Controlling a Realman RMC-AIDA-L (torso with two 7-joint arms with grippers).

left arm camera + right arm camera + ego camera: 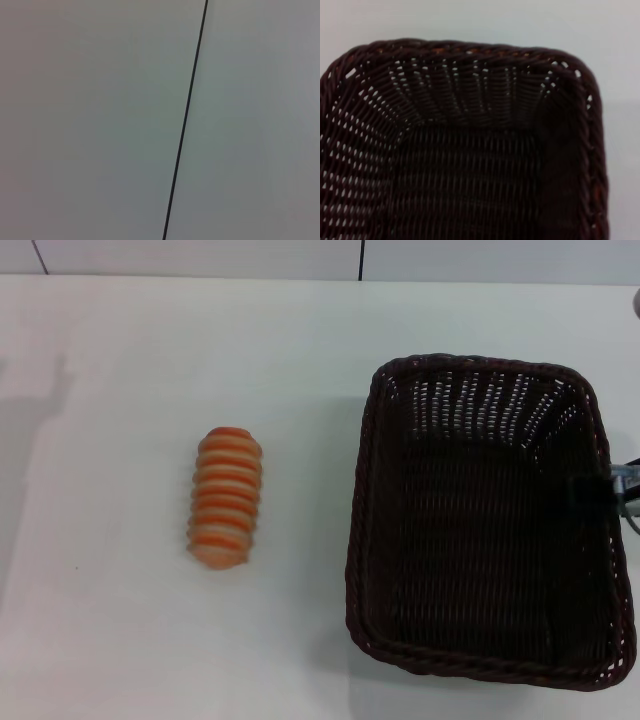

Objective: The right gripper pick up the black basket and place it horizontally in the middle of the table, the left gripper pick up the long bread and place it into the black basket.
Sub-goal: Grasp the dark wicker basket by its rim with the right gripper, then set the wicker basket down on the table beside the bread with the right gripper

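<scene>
- The table is plain white and fills the head view; its far edge runs along the top, with pale wall panels behind it.
- The basket stands upright and empty on the right half of the table, close to the right edge and reaching almost to the near edge. Its long axis runs from the near edge to the far edge, its short sides facing those two edges. In the right wrist view one short end of the basket shows, with braided rim and openwork sloping walls, over white table.
- The bread lies left of the table's middle, well apart from the basket, striped side up. Its long axis also runs near to far, roughly parallel with the basket's long sides.
- The right gripper shows only as a dark blur with a small grey part at the basket's right rim, at the right edge of the table; how its jaws stand, and whether they touch the rim, cannot be told.
- The left gripper is out of sight; its wrist camera shows only a pale surface crossed by a thin dark seam.
</scene>
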